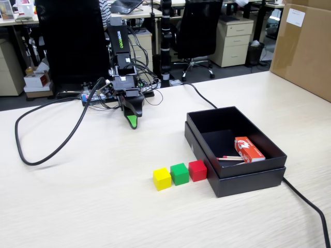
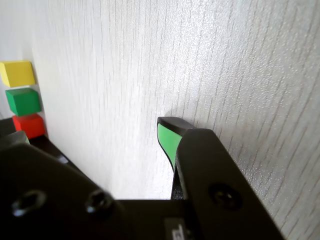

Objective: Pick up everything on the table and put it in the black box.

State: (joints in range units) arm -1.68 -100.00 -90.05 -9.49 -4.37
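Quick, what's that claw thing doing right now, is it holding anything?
Gripper: holds nothing, resting tip-down on the beige wood-grain table; two green-faced tips show, set wide apart, so its fingers are open.

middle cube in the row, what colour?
Green: the middle cube sits between yellow and red ones, clearest in the fixed view.

Legible text: green vertical lettering on the arm's black upper segment (image 1: 120, 39), reads roughly "WOWROBO"; not fully sharp. White print on the red-orange matchbox (image 1: 249, 149) in the black box (image 1: 248, 182): illegible. White label on the brown carton (image 1: 295, 17): illegible.
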